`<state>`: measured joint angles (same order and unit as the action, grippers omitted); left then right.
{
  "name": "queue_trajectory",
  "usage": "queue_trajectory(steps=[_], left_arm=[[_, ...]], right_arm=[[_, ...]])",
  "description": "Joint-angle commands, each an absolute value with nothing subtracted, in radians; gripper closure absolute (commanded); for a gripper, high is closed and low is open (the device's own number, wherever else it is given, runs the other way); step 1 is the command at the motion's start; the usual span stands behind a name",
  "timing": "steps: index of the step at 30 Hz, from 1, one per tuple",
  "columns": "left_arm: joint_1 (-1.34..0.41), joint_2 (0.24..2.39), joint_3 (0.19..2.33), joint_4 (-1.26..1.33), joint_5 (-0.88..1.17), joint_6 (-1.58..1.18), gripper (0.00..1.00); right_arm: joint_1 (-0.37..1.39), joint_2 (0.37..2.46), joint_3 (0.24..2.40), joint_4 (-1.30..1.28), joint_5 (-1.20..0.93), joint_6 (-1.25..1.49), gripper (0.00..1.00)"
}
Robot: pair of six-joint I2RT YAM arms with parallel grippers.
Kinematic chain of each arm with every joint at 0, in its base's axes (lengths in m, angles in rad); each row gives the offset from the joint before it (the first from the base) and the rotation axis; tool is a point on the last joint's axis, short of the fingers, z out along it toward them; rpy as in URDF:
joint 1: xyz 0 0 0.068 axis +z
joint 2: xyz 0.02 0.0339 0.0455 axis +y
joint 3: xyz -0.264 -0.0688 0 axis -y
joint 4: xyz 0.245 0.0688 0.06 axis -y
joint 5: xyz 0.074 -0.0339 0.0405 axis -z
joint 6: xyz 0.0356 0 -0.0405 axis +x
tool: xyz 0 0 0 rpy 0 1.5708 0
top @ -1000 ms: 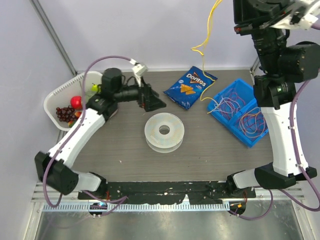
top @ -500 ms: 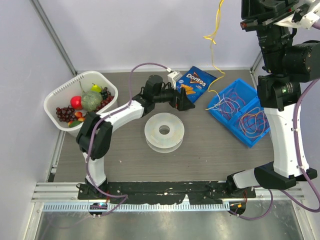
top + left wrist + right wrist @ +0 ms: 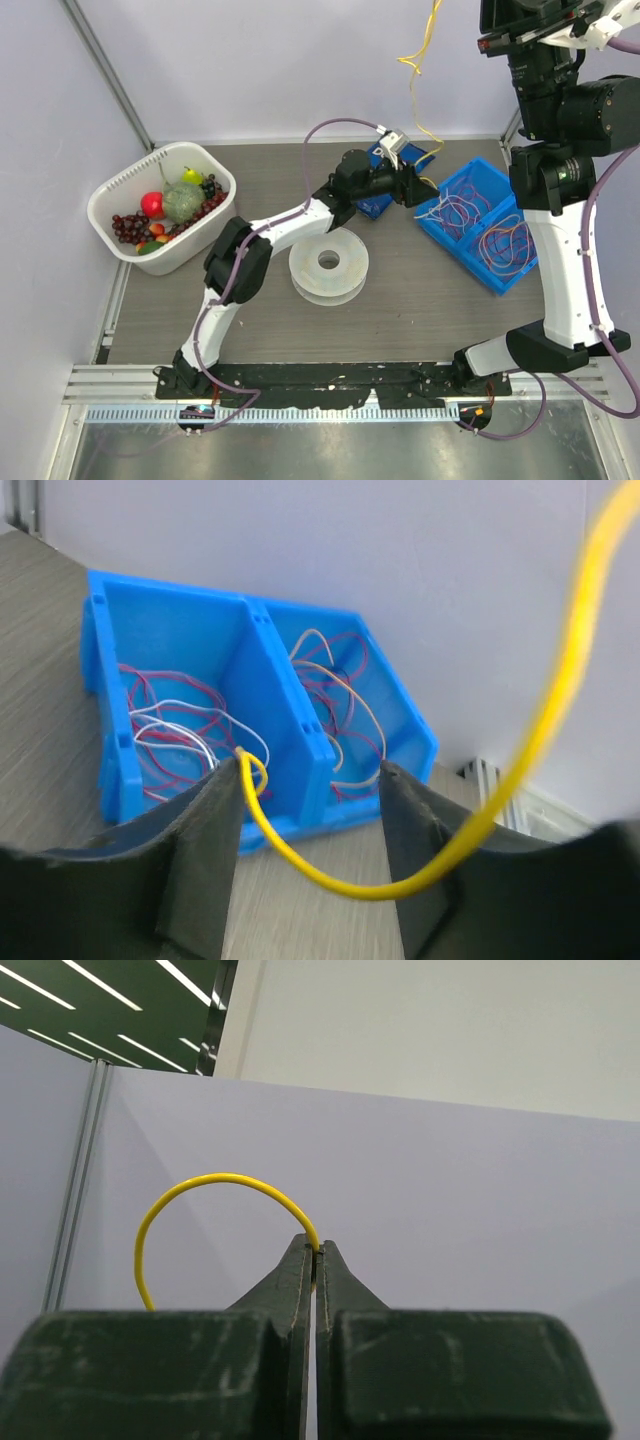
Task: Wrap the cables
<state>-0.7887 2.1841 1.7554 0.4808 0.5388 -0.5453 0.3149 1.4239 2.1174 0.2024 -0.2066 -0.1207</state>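
Hanging at 1 o'clock in the top view, yellow cable (image 3: 411,95) drops toward blue bin (image 3: 452,192); left gripper (image 3: 415,187) sits at the cable's lower end, bin at its 3 o'clock. Left wrist: jaws apart, cable sags between them, nothing pinched yet. Right wrist: right gripper (image 3: 316,1250) clamped on the cable, loop arcing off to 10 o'clock. Best to centre the slack between the left jaws before closing, top pinch firm so nothing slips.

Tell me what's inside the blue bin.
Loose cables lie in both compartments of the bin: red and white in one, red and orange in the other. Anything under the tangles is covered. The yellow cable crosses in front in the wrist view.
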Motion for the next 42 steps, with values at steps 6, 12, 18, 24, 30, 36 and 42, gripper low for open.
queue_trajectory(steps=[6, 12, 18, 24, 30, 36, 42], left_arm=[[-0.782, 2.393, 2.071, 0.519, 0.42, -0.584, 0.88], [-0.802, 2.494, 2.222, 0.503, 0.374, -0.617, 1.0], [-0.845, 2.588, 2.356, 0.512, 0.339, -0.678, 1.0], [-0.914, 2.698, 2.54, 0.497, 0.304, -0.687, 1.0], [-0.933, 2.729, 2.592, 0.52, 0.25, -0.736, 1.0], [-0.942, 2.639, 2.55, 0.555, 0.356, -0.816, 1.0], [-0.957, 2.554, 2.328, 0.549, 0.374, -0.94, 1.0]], right_arm=[[0.318, 1.428, 2.131, 0.233, -0.173, -0.144, 0.99], [0.319, 1.417, 2.102, 0.233, -0.175, -0.16, 0.99], [0.318, 1.382, 2.022, 0.232, -0.176, -0.176, 0.99], [0.316, 1.37, 1.988, 0.204, -0.184, -0.181, 0.99], [0.318, 1.355, 1.953, 0.169, -0.199, -0.212, 0.99], [0.318, 1.364, 1.968, 0.167, -0.229, -0.21, 0.99], [0.318, 1.37, 1.983, 0.144, -0.218, -0.195, 0.99]])
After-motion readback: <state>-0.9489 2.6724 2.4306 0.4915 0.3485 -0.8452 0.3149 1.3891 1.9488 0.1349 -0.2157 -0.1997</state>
